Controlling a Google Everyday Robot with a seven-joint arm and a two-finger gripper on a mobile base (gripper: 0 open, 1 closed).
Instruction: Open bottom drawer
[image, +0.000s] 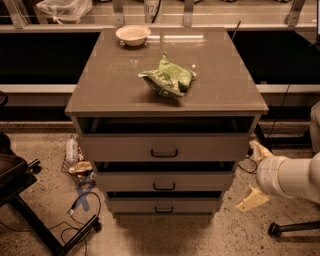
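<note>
The bottom drawer is the lowest of three grey-beige fronts under the cabinet top, with a small black bar handle at its centre. Its front sits in line under the middle drawer, with a dark gap above it. My gripper is at the cabinet's right side, level with the middle and bottom drawers. It is open and empty, with one cream finger up and the other finger down. It is off to the right of the drawer fronts and touches no handle.
A green crumpled bag and a white bowl lie on the cabinet top. The top drawer has a like handle. A dark stand, cables and litter are on the floor at left. A chair base is at right.
</note>
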